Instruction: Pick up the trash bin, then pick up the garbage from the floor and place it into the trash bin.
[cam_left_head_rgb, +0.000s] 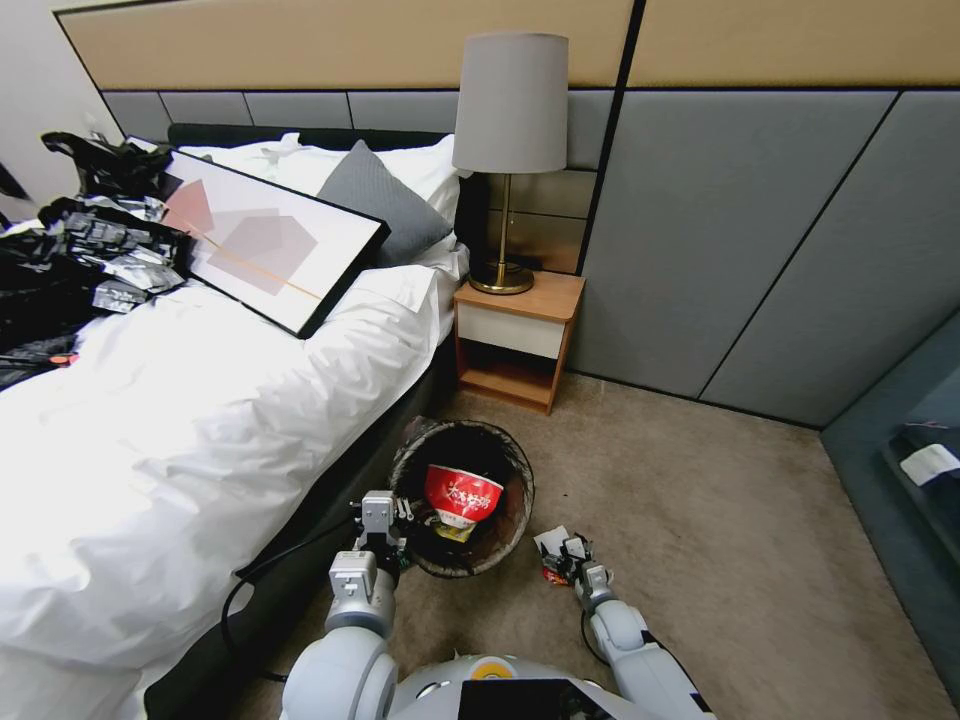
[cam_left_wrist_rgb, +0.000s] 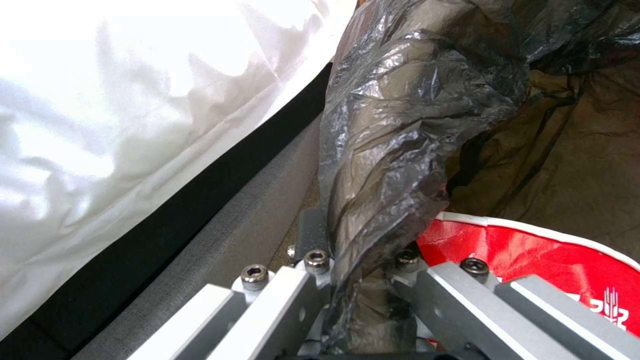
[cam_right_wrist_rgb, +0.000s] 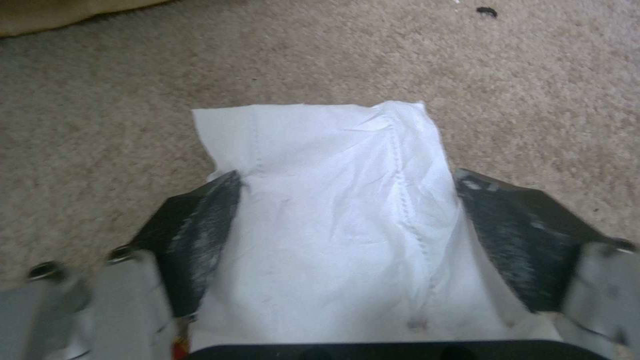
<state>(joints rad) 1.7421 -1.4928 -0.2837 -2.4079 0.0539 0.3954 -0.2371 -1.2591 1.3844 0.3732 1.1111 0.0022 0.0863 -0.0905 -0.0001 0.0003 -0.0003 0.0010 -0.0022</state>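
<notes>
The trash bin (cam_left_head_rgb: 500, 447), round with a black bag liner (cam_left_wrist_rgb: 400, 125) over its rim, sits beside the bed and tilts its mouth toward me. Inside lies a red-and-white paper bowl, which the left wrist view also catches. My left gripper (cam_left_head_rgb: 384, 522) is shut on the bin's left rim, its fingers (cam_left_wrist_rgb: 312, 235) pinching the liner. My right gripper (cam_left_head_rgb: 572, 553) is low over the carpet, just right of the bin. It is open, with its pads (cam_right_wrist_rgb: 200, 235) either side of a white tissue (cam_right_wrist_rgb: 333, 200). A red scrap (cam_left_head_rgb: 553, 577) lies beside the tissue (cam_left_head_rgb: 550, 540).
The bed (cam_left_head_rgb: 200, 420) with a framed picture (cam_left_head_rgb: 270, 240) fills the left. A nightstand (cam_left_head_rgb: 515, 335) with a lamp (cam_left_head_rgb: 510, 110) stands behind the bin. A black cable (cam_left_head_rgb: 240, 590) hangs by the bed. Open carpet (cam_left_head_rgb: 720, 520) stretches right to dark furniture (cam_left_head_rgb: 920, 470).
</notes>
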